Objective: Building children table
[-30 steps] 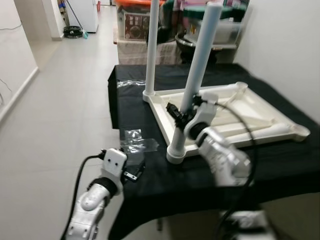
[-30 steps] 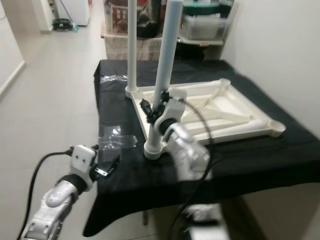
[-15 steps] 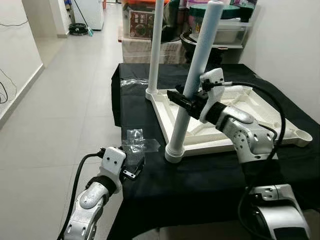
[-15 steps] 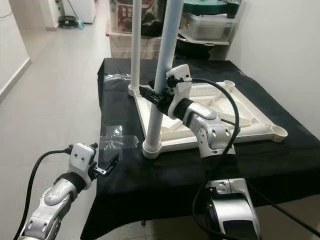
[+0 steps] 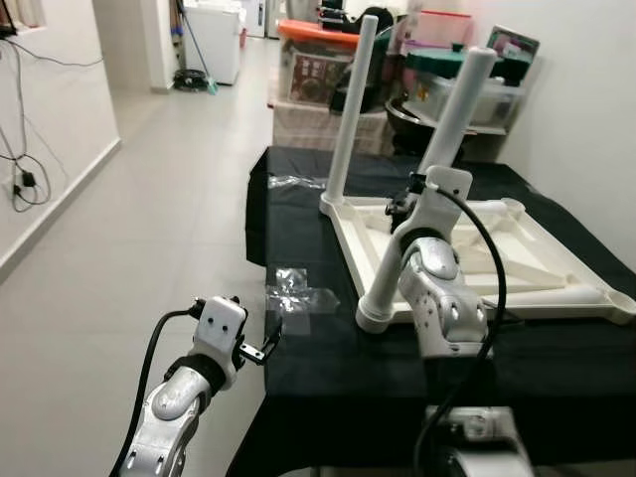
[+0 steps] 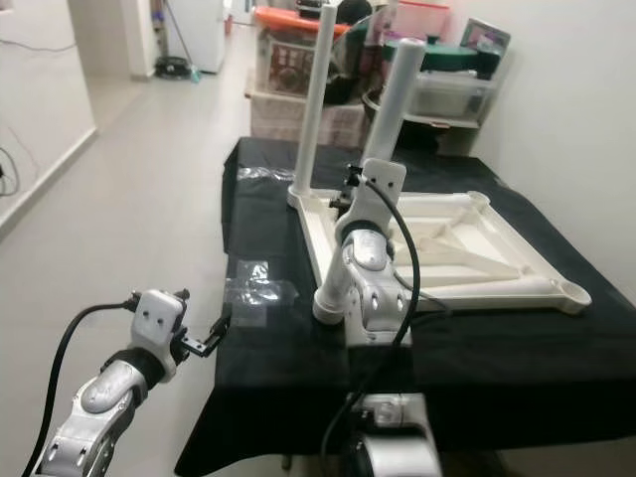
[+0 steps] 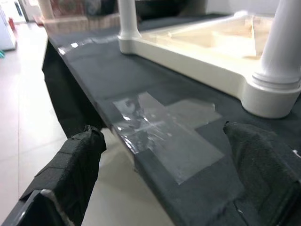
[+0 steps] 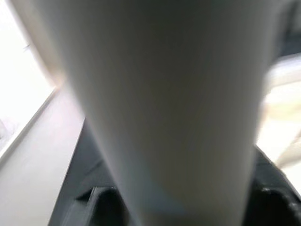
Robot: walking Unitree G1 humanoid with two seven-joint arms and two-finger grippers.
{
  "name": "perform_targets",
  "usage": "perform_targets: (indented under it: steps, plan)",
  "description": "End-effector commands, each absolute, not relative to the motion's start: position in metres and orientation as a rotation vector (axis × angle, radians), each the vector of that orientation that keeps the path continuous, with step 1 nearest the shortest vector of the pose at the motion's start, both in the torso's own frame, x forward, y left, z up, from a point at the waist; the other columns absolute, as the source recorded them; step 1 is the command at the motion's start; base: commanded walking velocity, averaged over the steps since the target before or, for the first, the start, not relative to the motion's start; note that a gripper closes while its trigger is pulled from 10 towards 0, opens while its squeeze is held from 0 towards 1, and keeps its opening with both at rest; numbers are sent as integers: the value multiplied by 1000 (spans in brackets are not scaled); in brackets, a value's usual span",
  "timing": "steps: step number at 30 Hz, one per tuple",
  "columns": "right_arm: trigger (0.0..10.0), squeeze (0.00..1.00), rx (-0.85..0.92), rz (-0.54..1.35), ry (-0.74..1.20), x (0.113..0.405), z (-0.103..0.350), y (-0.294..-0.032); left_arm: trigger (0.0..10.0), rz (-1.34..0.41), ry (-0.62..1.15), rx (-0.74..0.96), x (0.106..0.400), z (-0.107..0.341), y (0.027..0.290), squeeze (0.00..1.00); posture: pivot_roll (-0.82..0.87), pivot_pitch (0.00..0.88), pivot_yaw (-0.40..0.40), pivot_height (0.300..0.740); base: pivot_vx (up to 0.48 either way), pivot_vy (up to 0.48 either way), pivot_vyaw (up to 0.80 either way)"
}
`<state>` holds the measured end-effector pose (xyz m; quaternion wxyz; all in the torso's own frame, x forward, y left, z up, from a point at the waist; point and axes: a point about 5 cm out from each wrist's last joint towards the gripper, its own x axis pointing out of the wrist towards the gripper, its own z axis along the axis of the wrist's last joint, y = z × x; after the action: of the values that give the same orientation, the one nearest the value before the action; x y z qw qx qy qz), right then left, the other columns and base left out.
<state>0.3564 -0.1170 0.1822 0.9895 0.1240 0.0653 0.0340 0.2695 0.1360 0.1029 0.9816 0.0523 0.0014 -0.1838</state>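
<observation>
A white children's table top (image 5: 517,260) lies upside down on a black-covered table (image 5: 298,224). Two white legs stand up from it: one at the far left corner (image 5: 348,119), one at the near left corner (image 5: 455,124). My right gripper (image 5: 405,204) is shut around the near leg about halfway up. In the right wrist view that leg (image 8: 164,108) sits between the dark fingers (image 8: 94,202). My left gripper (image 5: 266,338) hangs open at the table's near left edge, its fingers (image 7: 80,155) wide apart with nothing between them.
Crumpled clear plastic (image 5: 296,294) lies flat on the cloth near the left edge, also in front of my left gripper (image 7: 155,122). Storage boxes and bins (image 5: 323,60) are stacked behind the table. A wall runs along the right. Open tiled floor (image 5: 149,219) stretches to the left.
The camera has shifted and pulled back. My right forearm has swung from the right side of the near leg to upright in front of it, still holding it. The left gripper has barely moved.
</observation>
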Motion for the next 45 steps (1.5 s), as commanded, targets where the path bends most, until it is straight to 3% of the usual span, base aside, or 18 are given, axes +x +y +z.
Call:
perform_targets:
  steps: [1, 3, 4, 9, 10, 14, 19, 23, 24, 25, 26, 29, 30, 35, 36, 42, 43, 45]
  plan:
    - [10000, 1000, 271, 140, 121, 358, 188, -111, 10000, -388, 4, 106, 270, 102, 133, 0, 61, 0, -98, 740, 0, 0, 0]
    - [10000, 1000, 274, 214, 89, 362, 198, -109, 10000, -389, 5, 106, 270, 102, 133, 0, 61, 0, -99, 740, 0, 0, 0]
    - [10000, 0, 297, 372, 66, 365, 212, -106, 10000, -388, 5, 104, 270, 102, 132, 0, 57, 0, -100, 740, 0, 0, 0]
    - [10000, 0, 129, 813, -24, 357, 225, -107, 10000, -388, -1, 95, 270, 102, 129, 0, 70, 0, -112, 740, 0, 0, 0]
    - [0, 0, 121, 820, 11, 359, 218, -108, 10000, -387, -2, 94, 270, 103, 129, 0, 75, 0, -114, 740, 0, 0, 0]
    - [0, 0, 102, 725, 137, 367, 197, -110, 10000, -384, -1, 100, 269, 102, 131, 0, 77, 0, -118, 740, 0, 0, 0]
    - [0, 0, 153, -229, 349, 372, 142, -156, 10000, -379, 3, 99, 267, 102, 133, 0, 73, 0, -114, 740, 0, 0, 0]
    - [0, 0, 136, -354, 378, 357, 130, -159, 10000, -382, 4, 96, 267, 101, 131, 0, 73, 0, -114, 740, 0, 0, 0]
    - [4275, 0, 114, -337, 377, 351, 128, -152, 10000, -385, 4, 96, 267, 102, 131, 0, 69, 0, -107, 740, 0, 0, 0]
    - [4275, 0, 114, -337, 377, 351, 128, -152, 10000, -385, 4, 96, 267, 102, 131, 0, 69, 0, -107, 740, 0, 0, 0]
    - [10000, 0, 135, -207, 362, 346, 131, -132, 10000, -388, 4, 97, 268, 102, 131, 0, 65, 0, -102, 740, 0, 0, 0]
    - [10000, 0, 233, -42, 250, 348, 147, -118, 10000, -390, 3, 99, 268, 102, 132, 0, 63, 0, -101, 740, 0, 0, 0]
    - [10000, 1000, 274, 62, 180, 353, 161, -114, 10000, -390, 3, 100, 269, 102, 132, 0, 62, 0, -101, 740, 0, 0, 0]
    - [10000, 1000, 328, 299, 107, 363, 185, -107, 10000, -392, 2, 100, 269, 102, 132, 0, 61, 0, -101, 740, 0, 0, 0]
    - [10000, 0, 232, 459, 81, 374, 202, -113, 10000, -393, 1, 97, 269, 103, 131, 0, 60, 0, -100, 740, 0, 0, 0]
    - [10000, 0, 139, 555, 63, 378, 212, -123, 10000, -395, 0, 96, 269, 103, 130, 0, 67, 0, -105, 740, 0, 0, 0]
    - [0, 0, 98, 653, 42, 377, 217, -129, 10000, -389, -1, 101, 269, 103, 133, 0, 77, 0, -112, 740, 0, 0, 0]
    - [0, 0, 74, 688, 50, 376, 216, -130, 10000, -386, -1, 103, 269, 104, 134, 0, 77, 0, -112, 740, 0, 0, 0]
